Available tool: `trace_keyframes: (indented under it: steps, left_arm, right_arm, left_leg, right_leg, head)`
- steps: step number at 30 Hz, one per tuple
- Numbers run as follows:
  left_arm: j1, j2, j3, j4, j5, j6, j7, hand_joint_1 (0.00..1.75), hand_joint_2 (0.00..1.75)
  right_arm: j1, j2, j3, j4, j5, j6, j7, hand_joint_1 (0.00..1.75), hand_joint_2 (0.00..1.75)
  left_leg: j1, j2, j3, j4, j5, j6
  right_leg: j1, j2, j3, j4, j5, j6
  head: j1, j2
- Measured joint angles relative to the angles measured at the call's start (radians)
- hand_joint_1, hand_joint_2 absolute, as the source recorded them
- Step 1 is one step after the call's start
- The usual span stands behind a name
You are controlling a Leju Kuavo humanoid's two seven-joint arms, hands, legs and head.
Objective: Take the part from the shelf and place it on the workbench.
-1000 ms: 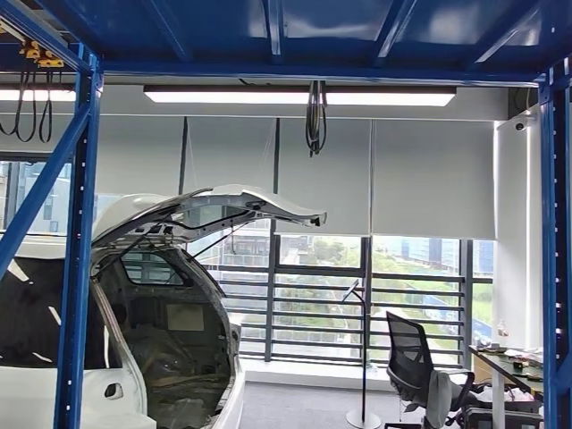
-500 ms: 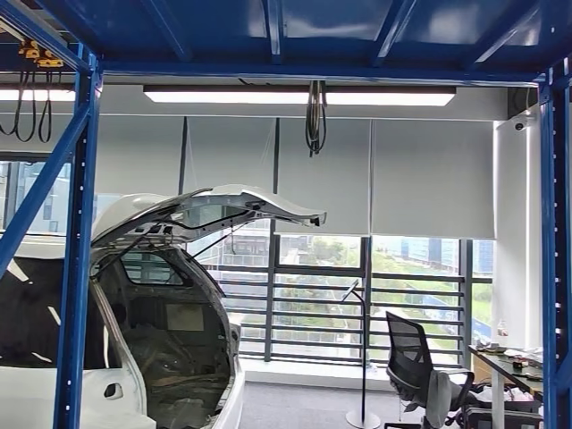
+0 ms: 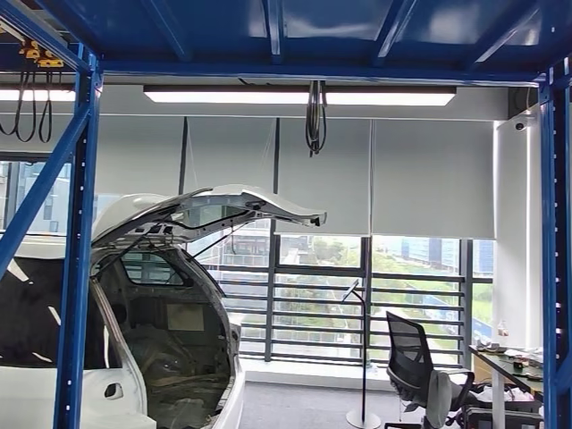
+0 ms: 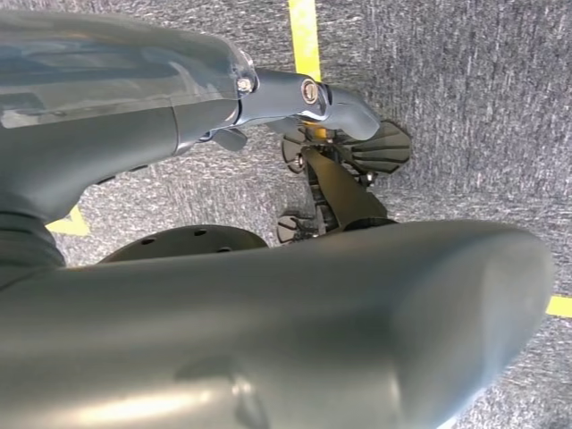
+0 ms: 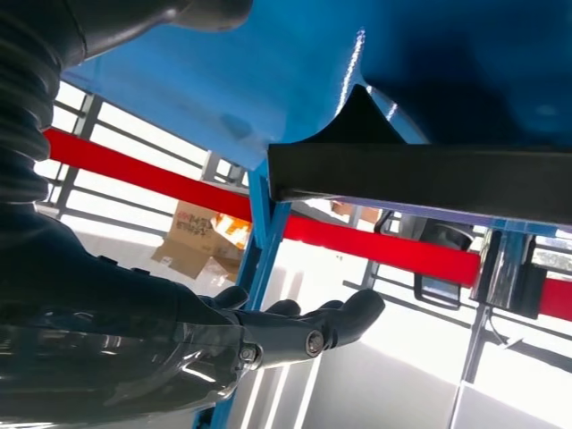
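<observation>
nothing moved since earlier. right hand [image 5: 270, 335] stretched out flat, empty, beneath flat black part [image 5: 418, 183] on blue metal shelf [image 5: 270, 63]. left hand [image 4: 297, 94] hanging over grey carpet floor [image 4: 472, 80], fingers extended, holding nothing.

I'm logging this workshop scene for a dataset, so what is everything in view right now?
Car: one, white, left of the head view, tailgate raised.
Rack frame: blue steel posts and beams around the head view.
Ceiling lights: two white strips overhead.
Roller blinds: pale grey, over the windows.
Office chair: one, black, lower right.
Floor lamp: one, thin, beside the chair.
Red bar: one, behind a blue post, right wrist view.
Cardboard box: one, brown, beyond the red bar.
Left hand: grey, over grey carpet.
Right hand: dark, fingers extended, holding nothing.
</observation>
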Motion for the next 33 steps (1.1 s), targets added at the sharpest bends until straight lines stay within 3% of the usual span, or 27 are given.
trace_keyframes:
  steps: [16,33]
  left_arm:
    - [0.000,0.000,-0.010,0.000,-0.003,-0.004,0.003,0.00,0.00]
    - [-0.002,0.000,-0.035,0.000,-0.020,-0.006,0.005,0.00,0.00]
  right_arm:
    - [-0.013,0.009,-0.027,-0.004,-0.010,0.026,-0.017,0.00,1.75]
    - [-0.125,0.064,-0.022,0.211,-0.006,-0.020,-0.029,0.00,1.75]
  left_leg:
    - [0.000,0.000,0.000,0.000,0.000,0.000]
    - [0.000,0.000,0.000,0.000,0.000,0.000]
  right_leg:
    - [0.000,0.000,0.000,0.000,0.000,0.000]
    - [0.000,0.000,0.000,0.001,0.000,0.000]
  head:
    - [0.000,0.000]
    - [0.000,0.000]
